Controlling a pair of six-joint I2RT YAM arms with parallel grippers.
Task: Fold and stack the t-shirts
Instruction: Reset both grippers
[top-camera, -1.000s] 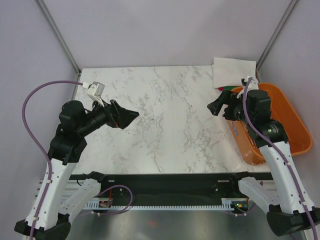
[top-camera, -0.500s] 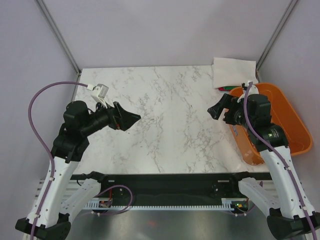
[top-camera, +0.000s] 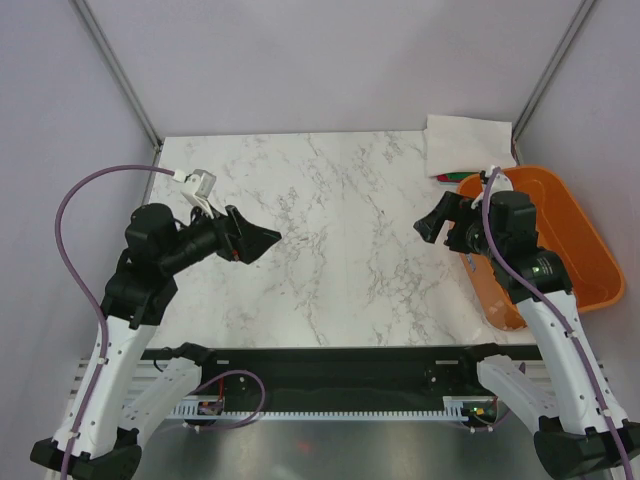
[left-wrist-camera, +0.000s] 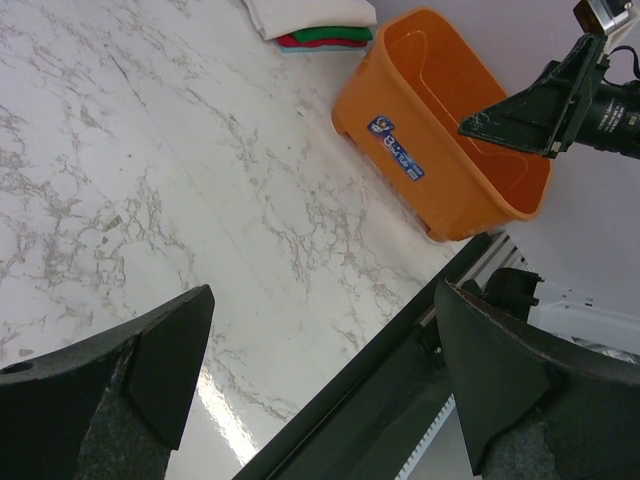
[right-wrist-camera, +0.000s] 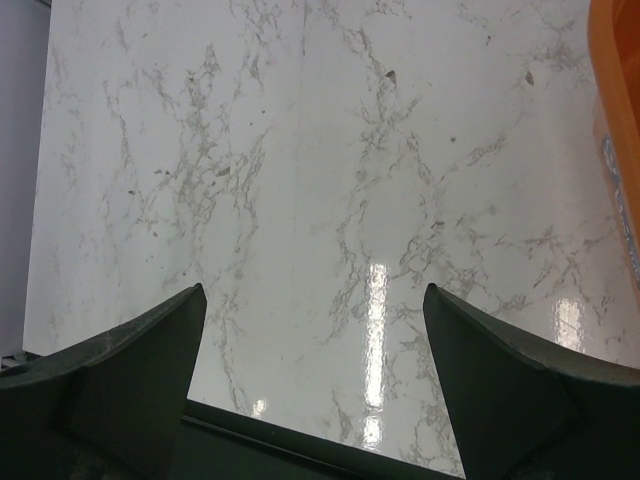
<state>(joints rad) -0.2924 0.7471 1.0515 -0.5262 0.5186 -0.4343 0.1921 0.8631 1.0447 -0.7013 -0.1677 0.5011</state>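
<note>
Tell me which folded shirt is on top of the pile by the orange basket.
The white shirt: it covers the rest, of which only a red edge, a green edge and a light-blue edge show.

One t-shirt stack (top-camera: 468, 140), one basket (top-camera: 582, 230)

Table (top-camera: 330, 230): you have a white marble-pattern top with grey veining, glossy, with glare patches toward the near edge.
Basket (top-camera: 592, 250): orange plastic, upright, open side up, at your table's right side.
Basket label (left-wrist-camera: 397, 146): small blue sticker on the long outer wall; its print is too small to read.
Walls (top-camera: 320, 60): plain pale lilac panels.
Posts (top-camera: 115, 70): metal bars slanting up from the far corners.
Near rail (top-camera: 330, 372): black channel along your near edge.
</note>
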